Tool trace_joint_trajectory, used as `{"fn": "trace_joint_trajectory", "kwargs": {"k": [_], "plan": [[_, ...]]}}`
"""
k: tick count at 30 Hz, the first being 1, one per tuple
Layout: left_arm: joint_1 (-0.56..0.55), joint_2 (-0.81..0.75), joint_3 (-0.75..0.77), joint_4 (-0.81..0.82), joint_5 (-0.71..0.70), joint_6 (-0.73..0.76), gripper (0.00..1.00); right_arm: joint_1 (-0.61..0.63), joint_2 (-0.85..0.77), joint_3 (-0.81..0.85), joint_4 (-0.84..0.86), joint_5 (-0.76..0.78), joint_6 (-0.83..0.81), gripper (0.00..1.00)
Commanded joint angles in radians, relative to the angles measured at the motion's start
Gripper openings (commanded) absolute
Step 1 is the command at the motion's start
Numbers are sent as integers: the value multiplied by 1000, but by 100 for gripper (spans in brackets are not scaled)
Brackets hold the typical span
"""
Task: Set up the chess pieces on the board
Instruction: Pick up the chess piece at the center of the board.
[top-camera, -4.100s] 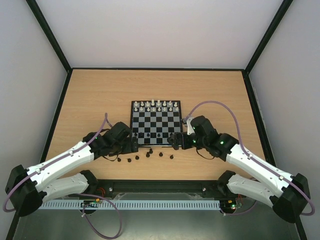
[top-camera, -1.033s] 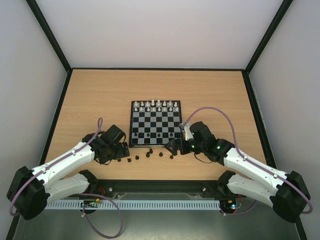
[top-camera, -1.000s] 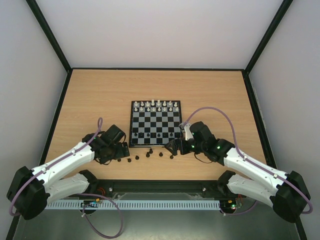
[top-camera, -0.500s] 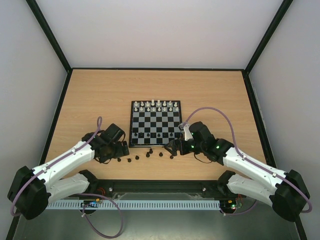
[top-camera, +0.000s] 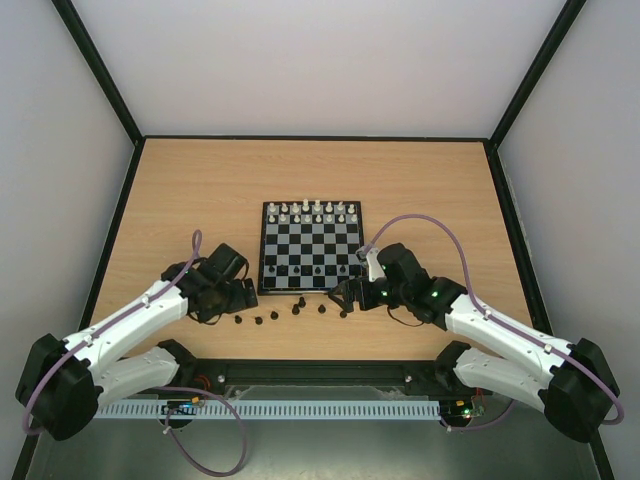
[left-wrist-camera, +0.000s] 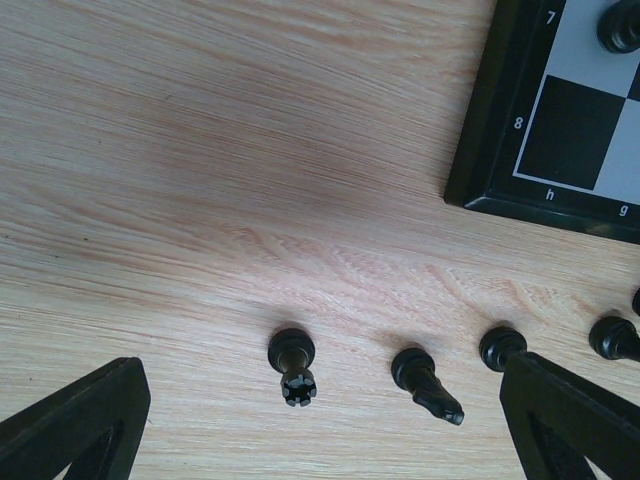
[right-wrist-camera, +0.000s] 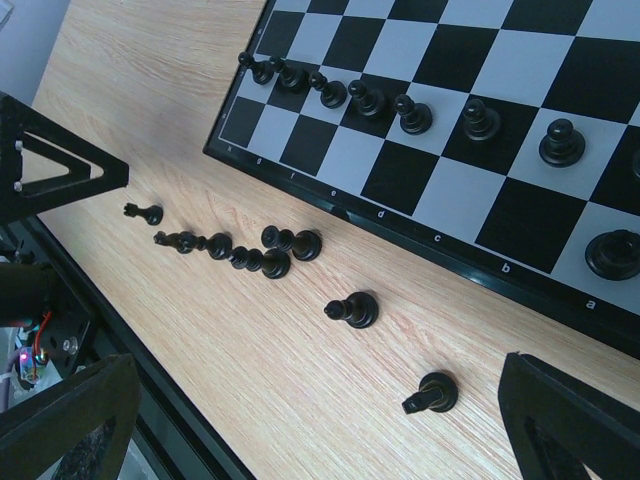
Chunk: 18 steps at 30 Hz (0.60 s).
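Left claw (top-camera: 245, 298): I see it low over the tabletop (top-camera: 200, 190), just off the board's near-left corner. Its jaws are spread wide with nothing in them.
Left claw, wrist view (left-wrist-camera: 320, 400): the two fingers (left-wrist-camera: 75, 420) straddle loose black pieces without touching them.
Right claw (top-camera: 345, 293): it sits near the board's near-right corner, also gaping wide and empty.
Right claw, wrist view (right-wrist-camera: 310, 400): its fingers (right-wrist-camera: 570, 420) stand well apart above wood with loose black pieces on it.
Board (top-camera: 311, 240): it lies flat at mid-tabletop, between the two arms.
White pieces (top-camera: 318, 211): they are lined up along the board's far edge.
Black pawns (right-wrist-camera: 365, 100): they stand in a row on the near side of the board, one per square.
Larger black piece (right-wrist-camera: 612, 254): it stands on the corner square marked a.
Loose black pieces (top-camera: 290, 313): they are strung along the tabletop just in front of the board's near edge.
Notched-crown piece (left-wrist-camera: 292, 362): it sits on the wood between the left claw's fingers.
Knight: it stands upright, just beside the notched one.
Nearest the right claw: two black pieces (right-wrist-camera: 353, 311) and (right-wrist-camera: 430, 392), both off the board.
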Motion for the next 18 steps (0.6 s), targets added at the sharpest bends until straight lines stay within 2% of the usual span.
{"fn": "trace_joint_trajectory", "kwargs": {"k": [1,7,9,14,18], "plan": [[6,8,19,-15,4,14,99,7,2,-3,8,-16,2,99],[8,9,-13,7,16,14,96,7,8,-3,10,-18,1,99],[8,3,-24,12,27,14,89,7,8,-1,7,-14,0,99],[7,-20,-70,32,33,0,66,9,8,-5,10,-16,1,99],[8,-19,-96,48,37,-3,59,12,9,-6,10,-19,1,99]]}}
